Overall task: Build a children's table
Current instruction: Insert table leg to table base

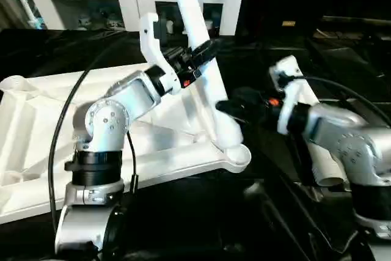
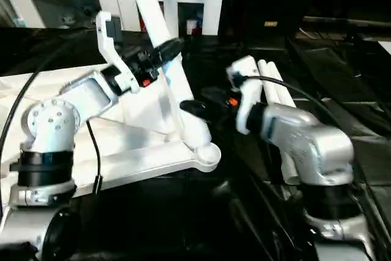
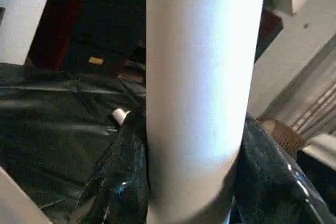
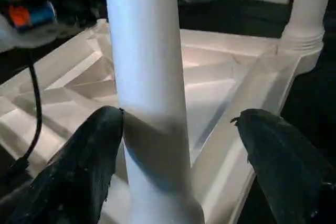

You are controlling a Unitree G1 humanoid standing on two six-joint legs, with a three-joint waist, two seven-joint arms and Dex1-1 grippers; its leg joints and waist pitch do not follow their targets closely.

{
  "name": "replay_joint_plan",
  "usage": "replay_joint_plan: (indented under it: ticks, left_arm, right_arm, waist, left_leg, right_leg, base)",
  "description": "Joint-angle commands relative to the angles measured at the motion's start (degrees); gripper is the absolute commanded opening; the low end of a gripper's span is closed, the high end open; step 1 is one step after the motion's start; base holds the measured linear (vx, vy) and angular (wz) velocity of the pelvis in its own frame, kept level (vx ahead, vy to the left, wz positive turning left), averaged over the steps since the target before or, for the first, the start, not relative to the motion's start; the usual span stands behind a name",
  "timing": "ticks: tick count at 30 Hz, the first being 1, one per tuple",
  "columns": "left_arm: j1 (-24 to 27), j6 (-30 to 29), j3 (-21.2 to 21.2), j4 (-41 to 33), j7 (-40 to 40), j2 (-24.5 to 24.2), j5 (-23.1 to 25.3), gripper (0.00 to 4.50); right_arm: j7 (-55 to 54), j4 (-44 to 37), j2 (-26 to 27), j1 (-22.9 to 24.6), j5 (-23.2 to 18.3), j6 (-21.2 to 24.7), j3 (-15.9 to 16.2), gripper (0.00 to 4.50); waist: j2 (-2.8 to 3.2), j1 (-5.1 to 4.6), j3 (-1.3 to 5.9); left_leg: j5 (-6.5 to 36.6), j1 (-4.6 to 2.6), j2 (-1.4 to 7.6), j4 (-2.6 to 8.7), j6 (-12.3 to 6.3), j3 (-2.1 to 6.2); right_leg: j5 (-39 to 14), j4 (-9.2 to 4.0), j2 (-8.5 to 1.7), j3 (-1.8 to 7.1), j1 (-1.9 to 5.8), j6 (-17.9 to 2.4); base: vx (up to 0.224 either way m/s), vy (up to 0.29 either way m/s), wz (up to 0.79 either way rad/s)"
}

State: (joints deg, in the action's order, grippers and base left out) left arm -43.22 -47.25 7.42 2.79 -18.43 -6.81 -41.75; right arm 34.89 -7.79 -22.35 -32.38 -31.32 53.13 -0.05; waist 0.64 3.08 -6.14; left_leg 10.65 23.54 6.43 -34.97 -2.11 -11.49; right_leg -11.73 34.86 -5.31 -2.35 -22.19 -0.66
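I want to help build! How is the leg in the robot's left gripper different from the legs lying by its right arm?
The held leg stands tilted in a tabletop corner socket; the spare legs lie flat, loose. The left gripper clamps the held one; nothing grips the spares. All are white tubes.

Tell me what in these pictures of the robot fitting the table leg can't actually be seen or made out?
- The top of the leg: cut off by the upper edge of the head views.
- The near corner socket: the leg's flared foot covers it, so how deeply it is seated is hidden.
- The tabletop: partly behind the left forearm.
- The spare legs: mostly behind the right arm.
- The left gripper: the wrist view shows mostly leg; its fingers there are dark and blurred.
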Motion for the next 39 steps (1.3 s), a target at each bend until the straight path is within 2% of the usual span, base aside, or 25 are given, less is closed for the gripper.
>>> replay_joint_plan:
  ticks: [1, 2, 3, 4, 6, 7, 10, 13, 19, 21, 33, 36, 39]
  left_arm:
    - [-1.04, 0.68, -2.58, -2.05, -0.22, -0.80, 2.04, 1.78]
    - [-1.10, 0.92, -3.35, -2.43, -0.33, -0.99, 2.66, 1.78]
    - [-1.18, 1.24, -4.30, -2.86, -0.66, -1.34, 3.38, 1.78]
    - [-1.24, 1.36, -5.25, -3.32, -1.01, -1.62, 3.94, 1.78]
    - [-1.58, 1.61, -6.31, -3.86, -1.31, -1.63, 4.61, 1.78]
    - [-1.79, 1.84, -6.80, -4.02, -1.45, -1.69, 5.04, 1.78]
    - [-2.30, 2.18, -7.24, -4.17, -1.82, -1.45, 5.84, 1.78]
    - [-2.87, 3.07, -8.19, -4.35, -2.40, -1.74, 6.81, 1.78]
    - [-3.27, 2.80, -9.06, -5.58, -3.89, -1.91, 6.43, 1.78]
    - [-3.23, 2.72, -9.16, -5.78, -4.05, -1.90, 6.40, 1.78]
    - [-2.64, 1.97, -10.80, -6.80, -6.56, -2.98, 7.10, 1.78]
    - [-2.64, 1.97, -10.72, -6.82, -6.72, -2.96, 7.24, 1.78]
    - [-2.72, 2.19, -10.72, -6.61, -6.99, -2.95, 7.23, 1.78]
  right_arm:
    - [-1.09, 0.22, 0.32, -0.99, 1.00, 0.25, 0.93, 3.77]
    - [-1.24, 0.29, 0.37, -1.12, 1.40, 0.40, 1.42, 3.77]
    - [-1.33, 0.43, 0.40, -1.27, 1.80, 0.57, 1.89, 3.77]
    - [-1.52, 0.71, 0.38, -1.49, 2.48, 0.57, 2.58, 3.77]
    - [-2.57, 1.60, 0.76, -2.11, 3.30, 1.35, 3.51, 3.77]
    - [-2.65, 1.87, 0.83, -2.31, 3.51, 1.54, 3.99, 3.77]
    - [-2.17, 2.23, 0.69, -2.60, 3.04, 3.04, 4.95, 3.77]
    - [-1.01, 2.02, 0.09, -2.45, 2.34, 4.90, 6.25, 3.77]
    - [-0.17, 2.18, 0.08, -2.54, 2.50, 4.87, 6.68, 3.77]
    - [-0.05, 2.25, 0.14, -2.64, 2.36, 4.81, 6.63, 3.77]
    - [0.48, 2.07, 0.21, -3.13, 2.60, 4.22, 6.39, 3.77]
    - [0.66, 1.94, 0.21, -3.04, 2.53, 4.25, 6.41, 3.42]
    - [1.38, 1.59, 0.00, -2.58, 2.35, 4.30, 6.66, 3.38]
  waist:
    - [-0.35, -0.08, 3.87]
    - [-0.45, -0.12, 4.01]
    - [-0.45, -0.12, 4.01]
    - [-0.56, -0.11, 4.31]
    - [-0.58, -0.06, 4.32]
    - [-0.69, -0.14, 4.23]
    - [-0.70, -0.08, 4.08]
    - [-0.73, -0.08, 3.95]
    - [-0.89, -0.04, 3.97]
    - [-1.03, -0.06, 4.02]
    - [-0.94, -0.07, 4.02]
    - [-0.85, -0.01, 4.06]
    - [-0.88, -0.02, 4.08]
  left_leg:
    - [8.31, -2.32, 6.53, 5.27, 1.06, 3.37]
    - [5.83, -2.25, 6.51, 5.10, 0.14, 3.29]
    - [5.83, -2.25, 6.51, 5.10, 0.14, 3.29]
    - [2.25, -2.09, 6.41, 4.64, -1.36, 3.20]
    - [-0.80, -1.78, 6.27, 4.31, -3.27, 3.11]
    - [-0.14, -1.78, 6.27, 4.31, -3.99, 3.02]
    - [1.22, -1.83, 6.40, 4.36, -4.02, 2.96]
    - [2.49, -2.00, 6.62, 4.55, -3.08, 3.07]
    - [2.24, -2.04, 6.55, 4.47, -2.39, 2.94]
    - [1.72, -2.01, 6.53, 4.41, -2.59, 2.92]
    - [1.02, -1.99, 6.45, 4.25, -3.24, 2.90]
    - [0.72, -2.03, 6.47, 4.23, -3.27, 2.92]
    - [0.91, -2.01, 6.44, 4.20, -3.15, 2.89]
  right_leg:
    - [-6.17, -3.63, -4.54, 2.86, 1.51, -12.11]
    - [-2.64, -3.27, -4.43, 2.77, 1.63, -12.68]
    - [-2.64, -3.27, -4.43, 2.77, 1.63, -12.68]
    - [2.36, -2.71, -4.40, 2.67, 1.78, -13.61]
    - [6.37, -2.25, -4.41, 2.55, 1.73, -14.79]
    - [5.59, -2.40, -4.46, 2.53, 1.75, -15.39]
    - [3.51, -2.57, -4.53, 2.59, 1.82, -15.85]
    - [1.31, -2.63, -4.45, 2.60, 1.75, -15.59]
    - [2.17, -2.52, -4.60, 2.66, 1.80, -15.69]
    - [2.75, -2.45, -4.57, 2.65, 1.85, -15.81]
    - [3.36, -2.29, -4.50, 2.59, 1.90, -16.23]
    - [3.75, -2.22, -4.45, 2.56, 1.89, -16.35]
    - [3.98, -2.20, -4.49, 2.58, 1.95, -16.43]
  base:
    - [0.000, 0.000, 0.00]
    - [0.000, 0.000, 0.00]
    - [0.000, 0.000, 0.00]
    - [0.000, 0.000, 0.00]
    - [0.000, 0.000, 0.00]
    - [0.000, 0.000, 0.00]
    - [0.000, 0.000, 0.00]
    - [0.000, 0.000, 0.00]
    - [0.000, 0.000, 0.00]
    - [0.000, 0.000, 0.00]
    - [0.000, 0.000, 0.00]
    - [0.000, 0.000, 0.00]
    - [0.000, 0.000, 0.00]
